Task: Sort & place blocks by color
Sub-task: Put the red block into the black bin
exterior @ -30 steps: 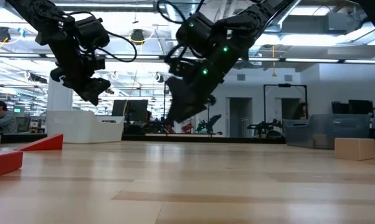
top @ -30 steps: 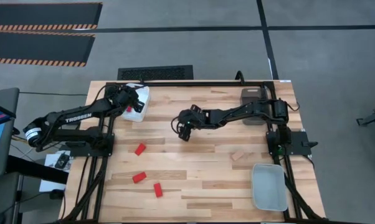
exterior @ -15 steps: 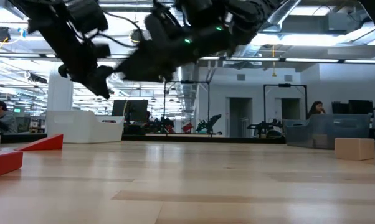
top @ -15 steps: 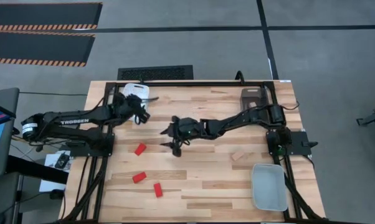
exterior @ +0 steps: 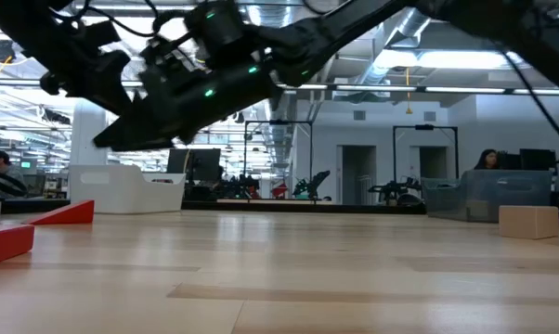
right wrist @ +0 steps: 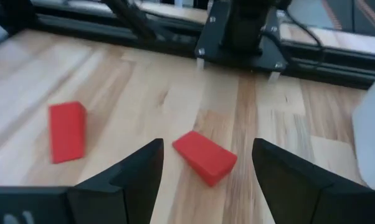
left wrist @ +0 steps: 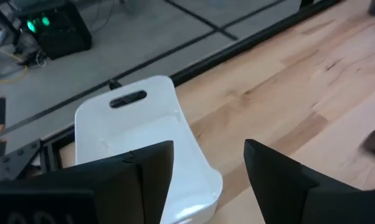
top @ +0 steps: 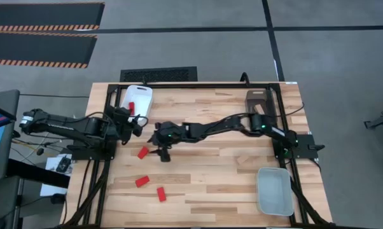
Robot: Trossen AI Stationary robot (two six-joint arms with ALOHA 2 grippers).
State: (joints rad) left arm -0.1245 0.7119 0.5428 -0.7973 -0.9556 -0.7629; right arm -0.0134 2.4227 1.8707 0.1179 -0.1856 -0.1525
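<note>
Three red blocks lie flat on the table's left half (top: 142, 152), (top: 141, 181), (top: 161, 194). A fourth red block (top: 132, 106) lies in the white tray (top: 140, 94) at the far left. A pale wood block (top: 242, 159) lies on the table's right half. My right gripper (top: 161, 154) reaches across the table and hangs open just right of the nearest red block (right wrist: 204, 157). A second red block (right wrist: 67, 130) lies on its near side. My left gripper (top: 138, 121) is open and empty, on the near side of the white tray (left wrist: 144, 134).
A clear tray (top: 275, 191) sits at the near right corner and a brown tray (top: 257, 98) at the far right. Black frame rails (top: 105, 172) run along both table sides. Bare wood lies between the red blocks and the clear tray. People show in the room beyond.
My right gripper has swept from the table's middle toward the left and near edges, coming in beside the red block. My left gripper has drawn back from above the white tray toward the left and near edges. No block has moved.
</note>
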